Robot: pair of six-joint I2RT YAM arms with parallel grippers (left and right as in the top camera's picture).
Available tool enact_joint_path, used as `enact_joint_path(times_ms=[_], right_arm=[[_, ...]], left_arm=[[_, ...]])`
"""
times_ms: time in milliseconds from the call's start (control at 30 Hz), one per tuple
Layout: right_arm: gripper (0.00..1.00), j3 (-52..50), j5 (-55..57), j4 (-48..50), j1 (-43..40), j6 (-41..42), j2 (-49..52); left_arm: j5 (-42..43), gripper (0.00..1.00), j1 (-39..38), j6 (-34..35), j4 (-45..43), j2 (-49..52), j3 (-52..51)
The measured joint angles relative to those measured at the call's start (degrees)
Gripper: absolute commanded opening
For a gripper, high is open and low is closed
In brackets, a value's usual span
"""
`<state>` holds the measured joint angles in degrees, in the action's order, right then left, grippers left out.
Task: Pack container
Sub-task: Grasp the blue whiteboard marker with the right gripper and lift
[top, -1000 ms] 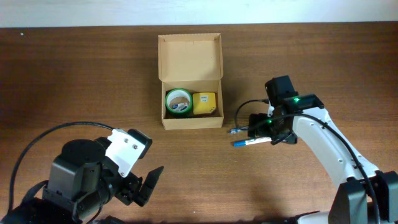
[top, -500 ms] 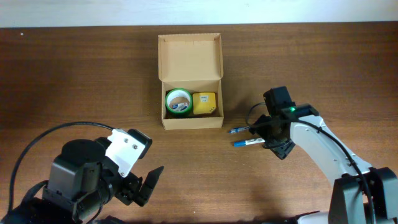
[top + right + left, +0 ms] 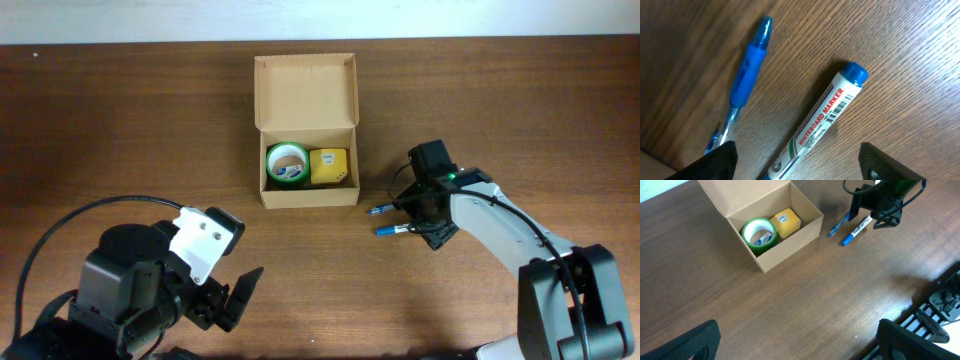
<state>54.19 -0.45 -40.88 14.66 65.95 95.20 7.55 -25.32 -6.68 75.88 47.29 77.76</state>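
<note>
The tan cardboard container [image 3: 306, 95] stands at the table's back middle with its flap lid open. It holds a green tape roll [image 3: 287, 163] and a yellow box [image 3: 329, 166]. To its right on the table lie a blue pen [image 3: 383, 209] and a blue-capped whiteboard marker [image 3: 392, 229]. My right gripper [image 3: 421, 214] is open just above the marker [image 3: 820, 122], its fingers either side of it, with the pen [image 3: 745, 80] beside. My left gripper [image 3: 228, 298] is open and empty at the front left, well away from the container [image 3: 790, 242].
The left wrist view shows the tape roll [image 3: 759, 233], the yellow box [image 3: 785, 222], the pen [image 3: 838, 226], the marker [image 3: 856, 230] and the right gripper [image 3: 880, 215]. The table's front edge lies at lower right. Bare wood surrounds the container.
My right gripper has moved left and lower, over the marker's right end. The pen and marker lie where they were. The left arm has not moved.
</note>
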Motion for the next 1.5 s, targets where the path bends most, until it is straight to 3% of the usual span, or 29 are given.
enact_joint_path(times_ms=[267, 600, 1000, 1067, 1333, 1500], right_arm=[[0.7, 0.0, -0.07, -0.17, 0.02, 1.07, 1.11], [0.56, 0.0, -0.04, 0.44, 0.02, 1.53, 4.22], [0.18, 0.0, 0.2, 2.69, 0.02, 1.46, 4.26], [0.05, 0.0, 0.22, 3.06, 0.02, 1.75, 4.26], [0.04, 0.07, 0.15, 2.99, 0.02, 1.57, 4.22], [0.04, 1.18, -0.09, -2.84, 0.02, 1.2, 4.15]], left_arm=[[0.0, 1.0, 0.0, 0.0, -0.02, 0.0, 0.0], [0.0, 1.0, 0.0, 0.0, -0.04, 0.0, 0.0], [0.0, 1.0, 0.0, 0.0, -0.02, 0.0, 0.0], [0.0, 1.0, 0.0, 0.0, 0.0, 0.0, 0.0], [0.02, 1.0, 0.0, 0.0, 0.0, 0.0, 0.0], [0.02, 1.0, 0.0, 0.0, 0.0, 0.0, 0.0]])
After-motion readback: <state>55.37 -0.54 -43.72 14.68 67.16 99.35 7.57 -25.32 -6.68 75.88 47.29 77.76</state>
